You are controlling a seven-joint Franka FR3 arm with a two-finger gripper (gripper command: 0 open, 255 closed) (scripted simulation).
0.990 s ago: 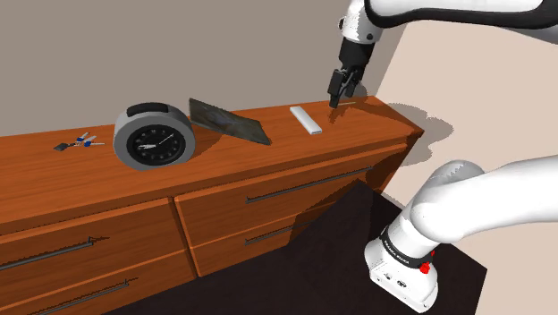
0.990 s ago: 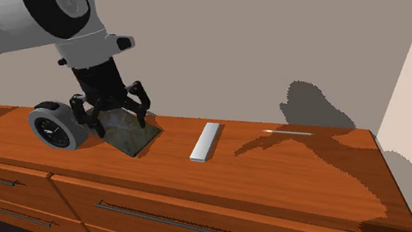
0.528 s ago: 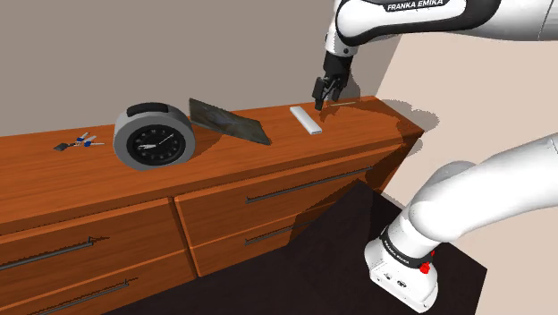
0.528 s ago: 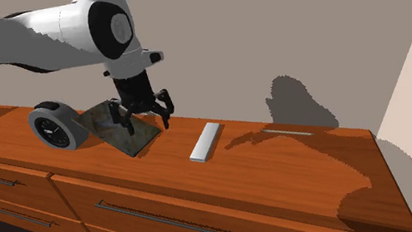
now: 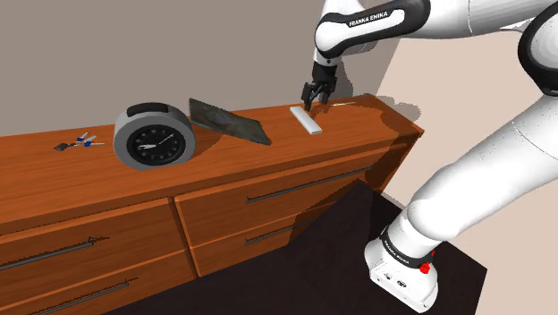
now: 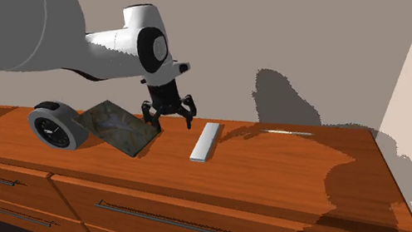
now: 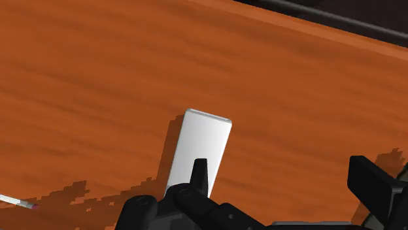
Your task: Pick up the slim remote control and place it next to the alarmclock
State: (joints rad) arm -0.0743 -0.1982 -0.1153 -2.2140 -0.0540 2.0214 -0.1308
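Items on the dresser, as you see them:

1. Surface: the reddish-brown wooden top of a dresser, with drawers and dark bar handles below it.
2. Remote control: slim, plain white, lying flat on the surface towards the shoulder view's right. Nothing grips it. It is well apart from the alarm clock, with item 4 between the two.
3. Alarm clock: round, grey casing, black dial with white hands, standing upright with its face to the shoulder camera.
4. Dark slab: a flat, mottled grey panel, tilted, just beside the clock on the side towards the remote control.
5. Keys: a small bunch with blue tags, near the clock on the shoulder view's left.
6. Thin stick: pale and pencil-like, lying flat beyond the remote control on the second exterior view's right.

Your claw: open, holding nothing. In the wrist view its black fingers stand wide apart; one overlaps the near end of the remote control, the other sits over bare wood to the side. In the shoulder view the claw points downward, just above the remote control's far end. You cannot tell from these views whether a fingertip touches it.
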